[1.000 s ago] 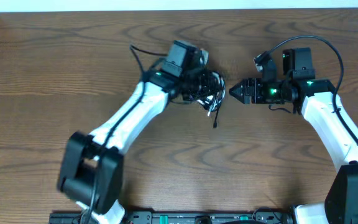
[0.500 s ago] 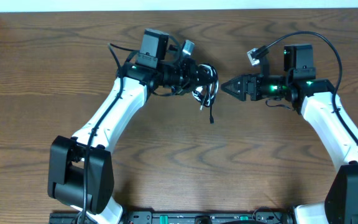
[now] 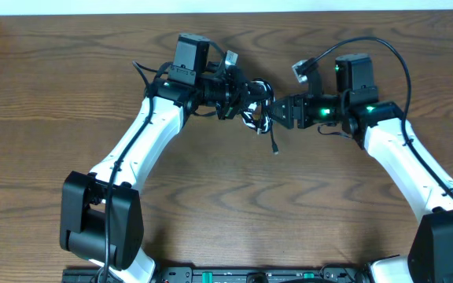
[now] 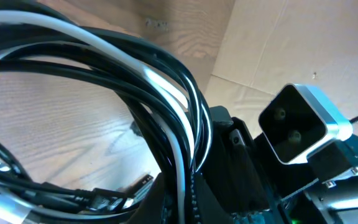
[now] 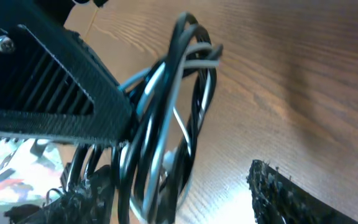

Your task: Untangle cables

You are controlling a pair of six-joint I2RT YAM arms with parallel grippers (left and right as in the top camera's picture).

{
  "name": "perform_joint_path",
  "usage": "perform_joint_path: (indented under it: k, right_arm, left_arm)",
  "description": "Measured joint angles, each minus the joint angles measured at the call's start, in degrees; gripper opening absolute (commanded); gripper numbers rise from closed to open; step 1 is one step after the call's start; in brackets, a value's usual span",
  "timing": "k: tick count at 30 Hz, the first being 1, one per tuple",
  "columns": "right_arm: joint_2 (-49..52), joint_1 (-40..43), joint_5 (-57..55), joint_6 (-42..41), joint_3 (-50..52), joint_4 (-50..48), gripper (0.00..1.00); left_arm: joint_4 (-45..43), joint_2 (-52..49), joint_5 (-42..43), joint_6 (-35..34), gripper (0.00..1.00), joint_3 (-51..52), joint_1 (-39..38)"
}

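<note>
The cables [image 3: 258, 108], one white and one black, hang as a tangled looped bundle above the table near its far middle. My left gripper [image 3: 246, 99] is shut on the bundle from the left. In the left wrist view the loops [image 4: 166, 93] fan out from the pinch of the left gripper [image 4: 182, 200]. A black plug end [image 3: 274, 146] dangles below. My right gripper [image 3: 278, 112] stands open at the bundle's right side. In the right wrist view the loops [image 5: 166, 106] hang between the fingers of the right gripper [image 5: 185, 196], close to its left finger [image 5: 82, 199].
The brown wooden table [image 3: 53, 94] lies under both arms. A thick black wire [image 3: 384, 49] arcs over the right arm and a thinner one [image 3: 141, 72] sticks out behind the left wrist. The right arm's camera [image 4: 297, 124] shows close by in the left wrist view.
The left gripper has carried the bundle a little left and farther back. The right gripper has moved left until its fingers stand around the loops, and its jaws have narrowed slightly.
</note>
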State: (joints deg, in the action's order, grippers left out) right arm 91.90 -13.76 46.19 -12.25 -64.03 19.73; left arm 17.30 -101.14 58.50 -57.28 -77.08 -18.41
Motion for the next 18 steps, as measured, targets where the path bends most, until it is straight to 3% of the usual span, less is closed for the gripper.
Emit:
perform_joint_path:
  k: [4, 8, 14, 18]
  right_arm:
    - [0.00, -1.38, -2.05, -0.83, 0.00, -1.44, 0.60]
    - [0.00, -2.64, -4.28, -2.62, 0.00, -2.45, 0.32]
    - [0.09, -1.70, -13.09, -8.76, 0.00, -0.63, 0.01]
    - [0.09, -0.04, -14.10, -9.77, 0.00, -0.79, 0.01]
  left_arm:
    - [-0.48, 0.00, 0.37, -2.82, 0.07, 0.00, 0.00]
    - [-3.13, 0.00, 1.40, -4.92, 0.07, 0.00, 0.52]
    - [-4.26, 0.00, 3.39, -3.87, 0.07, 0.00, 2.10]
    - [-2.89, 0.00, 4.22, 0.68, 0.07, 0.02, 2.14]
